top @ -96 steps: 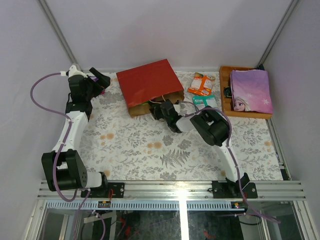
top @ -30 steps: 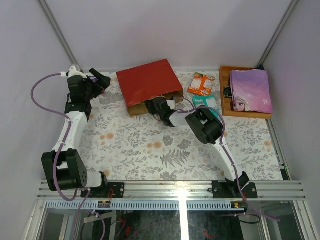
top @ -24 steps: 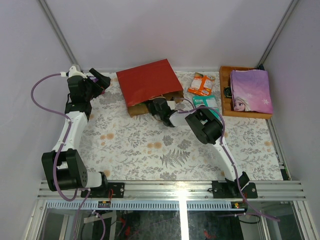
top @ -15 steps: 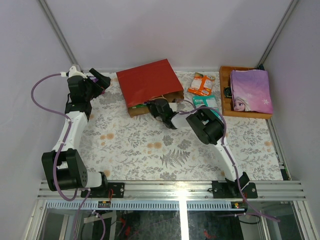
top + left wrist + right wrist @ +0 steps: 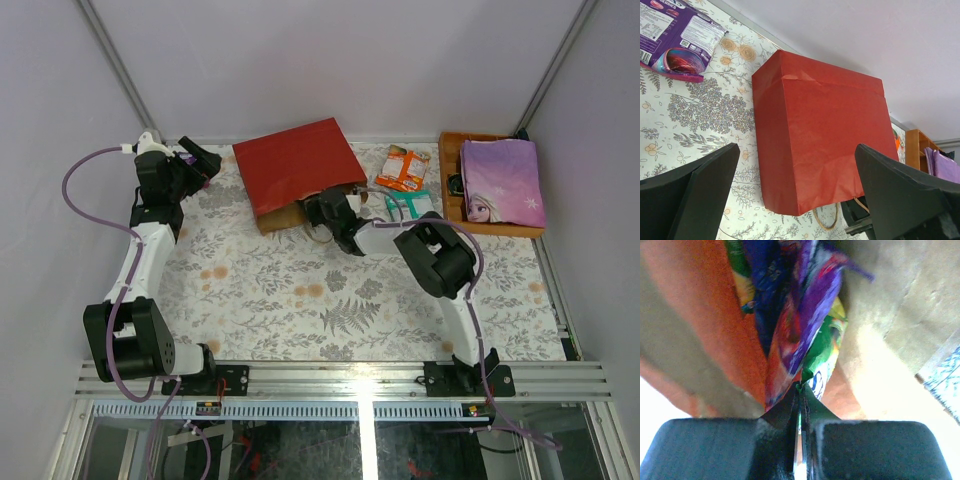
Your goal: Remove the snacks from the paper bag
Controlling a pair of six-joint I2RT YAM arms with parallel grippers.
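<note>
The red paper bag [image 5: 298, 170] lies on its side at the back of the table, its mouth toward the near right. My right gripper [image 5: 320, 208] is in that mouth. In the right wrist view the right gripper [image 5: 801, 390] is shut on the corner of a green snack packet [image 5: 827, 352], with purple [image 5: 815, 305] and blue [image 5: 767, 275] packets packed behind it between the brown inner walls. My left gripper [image 5: 200, 160] hangs open at the far left, apart from the paper bag [image 5: 830, 140]. An orange packet [image 5: 403, 167] and a teal packet [image 5: 412, 203] lie on the table right of the bag.
A purple packet [image 5: 675, 40] lies on the cloth by the left gripper. The orange wooden tray [image 5: 452, 180] at the back right holds a flat purple princess item [image 5: 500, 180]. A tan cord handle [image 5: 825, 222] loops out at the bag's mouth.
The right gripper's jaws have closed on the green packet at the bag's mouth, and the right arm's elbow has swung to the right. The left arm has not moved.
</note>
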